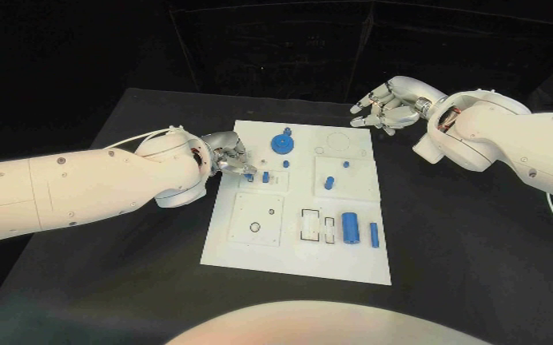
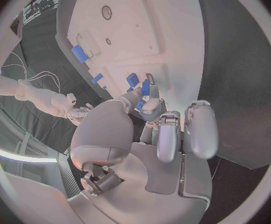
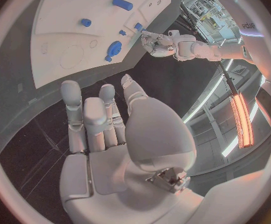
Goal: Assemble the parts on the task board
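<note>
While left hand (image 1: 231,156) pinches blue part (image 1: 250,176), right hand (image 1: 386,109) empty

Left hand (image 1: 229,156) reaches in low, fingers curled with tips pinched together; right hand (image 1: 390,106) hovers with fingers loosely spread, holding nothing.

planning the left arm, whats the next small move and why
Probably a small lowering of the left hand to seat the small blue part at its fingertips, which sit at the task board's left edge. The right hand hovers off the far corner, holding nothing.
</note>
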Robot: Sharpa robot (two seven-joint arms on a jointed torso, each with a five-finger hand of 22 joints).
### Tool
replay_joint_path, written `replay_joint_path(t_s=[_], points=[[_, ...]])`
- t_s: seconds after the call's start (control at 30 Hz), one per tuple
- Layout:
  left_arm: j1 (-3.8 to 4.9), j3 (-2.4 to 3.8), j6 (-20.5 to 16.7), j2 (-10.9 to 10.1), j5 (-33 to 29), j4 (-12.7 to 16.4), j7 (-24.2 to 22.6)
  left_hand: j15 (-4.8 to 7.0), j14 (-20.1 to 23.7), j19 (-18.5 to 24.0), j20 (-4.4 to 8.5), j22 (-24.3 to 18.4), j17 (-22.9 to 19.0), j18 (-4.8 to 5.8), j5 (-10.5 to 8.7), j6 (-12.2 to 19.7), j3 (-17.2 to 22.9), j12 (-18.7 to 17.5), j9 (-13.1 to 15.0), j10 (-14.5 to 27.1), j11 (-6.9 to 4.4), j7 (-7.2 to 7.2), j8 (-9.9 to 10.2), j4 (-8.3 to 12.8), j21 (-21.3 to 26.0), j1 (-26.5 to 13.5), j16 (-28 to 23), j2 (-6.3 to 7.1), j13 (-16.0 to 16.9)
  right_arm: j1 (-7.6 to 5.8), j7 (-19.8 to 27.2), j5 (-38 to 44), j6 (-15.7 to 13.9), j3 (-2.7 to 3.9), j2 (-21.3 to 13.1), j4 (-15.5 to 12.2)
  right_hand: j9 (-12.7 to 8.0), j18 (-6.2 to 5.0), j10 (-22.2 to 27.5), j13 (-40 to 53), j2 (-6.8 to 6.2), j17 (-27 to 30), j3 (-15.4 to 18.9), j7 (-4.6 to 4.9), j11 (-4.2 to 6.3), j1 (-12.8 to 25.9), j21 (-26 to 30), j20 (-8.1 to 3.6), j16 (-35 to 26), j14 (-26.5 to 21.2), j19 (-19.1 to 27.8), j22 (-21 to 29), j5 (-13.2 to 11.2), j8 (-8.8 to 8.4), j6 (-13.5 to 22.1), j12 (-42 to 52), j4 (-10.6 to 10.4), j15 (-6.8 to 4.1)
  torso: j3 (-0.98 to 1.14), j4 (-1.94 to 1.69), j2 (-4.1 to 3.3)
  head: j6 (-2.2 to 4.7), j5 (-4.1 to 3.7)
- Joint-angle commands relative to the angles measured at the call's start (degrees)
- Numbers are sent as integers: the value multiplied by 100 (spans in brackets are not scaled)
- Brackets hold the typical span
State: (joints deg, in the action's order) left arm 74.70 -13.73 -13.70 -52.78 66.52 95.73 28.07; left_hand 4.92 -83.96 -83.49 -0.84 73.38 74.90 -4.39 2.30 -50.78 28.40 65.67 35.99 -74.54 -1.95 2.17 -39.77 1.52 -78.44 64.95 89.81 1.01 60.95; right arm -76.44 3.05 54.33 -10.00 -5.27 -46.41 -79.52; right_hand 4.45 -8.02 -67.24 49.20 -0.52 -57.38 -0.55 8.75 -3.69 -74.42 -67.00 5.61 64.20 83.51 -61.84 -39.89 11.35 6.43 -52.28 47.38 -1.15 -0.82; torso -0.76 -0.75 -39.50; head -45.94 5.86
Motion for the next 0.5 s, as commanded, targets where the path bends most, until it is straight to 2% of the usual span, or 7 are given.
replay_joint_path(t_s=[0.03, 0.27, 0.5], points=[[-6, 4, -1, 28, 320, -32, -96, 48, -604, -55, -3, 7, 1510, 90, 37, -9, 225, 23, 12, -59, -30, -48, -21, 260, -26, 60, 19, 16, 0, -10, 55, -2, 1, 3, -4, -2, 0, -95, 35, -6, 65, 6, 43, 1, 9, -13, 35, 3, -28, -25, 28, 10, 30, 25, -3, -21, 3, 7, 2, 5, -4, 1, 2], [-30, 5, 44, 85, 497, -85, -96, 50, -604, -58, -1, 13, 1510, 92, 37, -9, 229, 21, 12, -59, -32, -49, -22, 267, -31, 69, 19, 25, -4, -10, 65, -2, -7, 3, 1, -1, 0, -95, 35, -6, 65, 6, 43, 1, 9, -13, 35, 3, -28, -25, 28, 10, 30, 25, -3, -21, 3, 7, -3, 3, -9, 1, -2], [-40, 5, 126, 112, 537, -100, -91, 50, -604, -58, -1, 13, 1510, 92, 37, -9, 229, 21, 12, -59, -32, -49, -22, 267, -31, 69, 19, 25, -4, -9, 67, -2, -6, 3, 3, -2, 0, -95, 35, -6, 65, 6, 43, 1, 9, -13, 35, 3, -28, -25, 28, 10, 30, 25, -3, -21, 3, 7, 2, 4, -13, -12, -5]])
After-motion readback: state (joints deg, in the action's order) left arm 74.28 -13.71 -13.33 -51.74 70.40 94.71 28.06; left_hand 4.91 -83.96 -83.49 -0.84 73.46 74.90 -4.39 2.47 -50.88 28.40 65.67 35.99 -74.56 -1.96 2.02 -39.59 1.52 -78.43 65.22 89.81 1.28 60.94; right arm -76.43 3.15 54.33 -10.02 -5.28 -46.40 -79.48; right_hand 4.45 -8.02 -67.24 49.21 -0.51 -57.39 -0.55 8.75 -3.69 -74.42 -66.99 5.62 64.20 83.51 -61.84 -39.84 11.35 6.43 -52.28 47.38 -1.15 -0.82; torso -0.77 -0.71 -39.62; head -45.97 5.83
